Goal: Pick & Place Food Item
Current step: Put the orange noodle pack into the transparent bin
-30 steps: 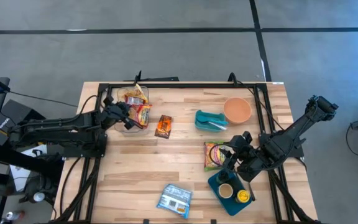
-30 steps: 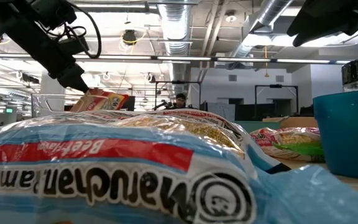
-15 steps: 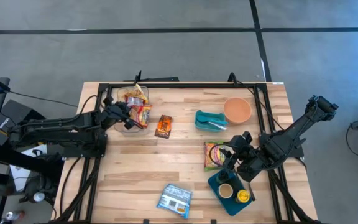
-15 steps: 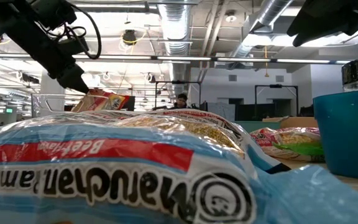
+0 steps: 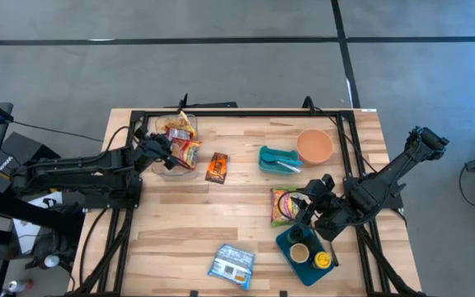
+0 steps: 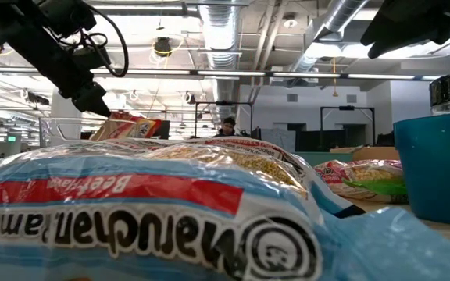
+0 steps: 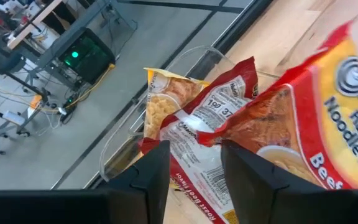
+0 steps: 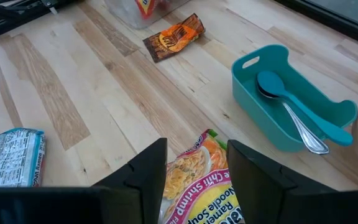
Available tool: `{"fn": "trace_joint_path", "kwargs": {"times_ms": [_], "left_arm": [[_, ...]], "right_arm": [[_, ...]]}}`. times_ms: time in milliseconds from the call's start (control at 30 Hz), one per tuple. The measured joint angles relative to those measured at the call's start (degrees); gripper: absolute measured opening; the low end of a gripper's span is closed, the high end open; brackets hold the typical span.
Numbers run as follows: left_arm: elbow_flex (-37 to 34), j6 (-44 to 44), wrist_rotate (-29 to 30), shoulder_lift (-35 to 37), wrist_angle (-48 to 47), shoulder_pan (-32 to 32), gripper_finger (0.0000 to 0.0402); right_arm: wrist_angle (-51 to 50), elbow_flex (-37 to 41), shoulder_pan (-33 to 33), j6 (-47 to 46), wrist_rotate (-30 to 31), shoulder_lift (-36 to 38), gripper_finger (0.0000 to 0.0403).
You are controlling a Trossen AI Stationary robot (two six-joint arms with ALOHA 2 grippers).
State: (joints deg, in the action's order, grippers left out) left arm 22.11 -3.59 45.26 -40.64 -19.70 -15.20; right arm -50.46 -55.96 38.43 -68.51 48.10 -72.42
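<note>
The left wrist view shows the left gripper (image 7: pixel 194 180) with jaws parted around a crinkly red plastic ramen packet (image 7: pixel 241 118) lying in the clear, rounded plastic container (image 5: pixel 174 140). The high view shows the right gripper (image 5: pixel 310 208) over a glossy green-and-orange noodle packet (image 5: pixel 284 204), jaws apart, empty

The table (image 5: pixel 180 223) is showing pale, matt wood with visible grain, framed by black metal rails. The ramen packets (image 7: pixel 278 118) in the clear plastic bin (image 5: pixel 167 169) are gleaming as crinkled glossy film, as is the orange snack wrapper (image 8: pixel 174 37). The teal caddy (image 8: pixel 291 99) is looking like smooth matt plastic, holding a shiny metal spoon (image 8: pixel 306 134).
</note>
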Motion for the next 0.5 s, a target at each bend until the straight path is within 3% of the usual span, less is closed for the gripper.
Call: {"fn": "trace_joint_path", "kwargs": {"times_ms": [500], "left_arm": [[0.00, 0.61, 1.44, 0.00, 0.06, 0.00, 0.0184]], "right_arm": [[0.00, 0.00, 0.00, 0.02, -0.02, 0.00, 0.0161]]}}
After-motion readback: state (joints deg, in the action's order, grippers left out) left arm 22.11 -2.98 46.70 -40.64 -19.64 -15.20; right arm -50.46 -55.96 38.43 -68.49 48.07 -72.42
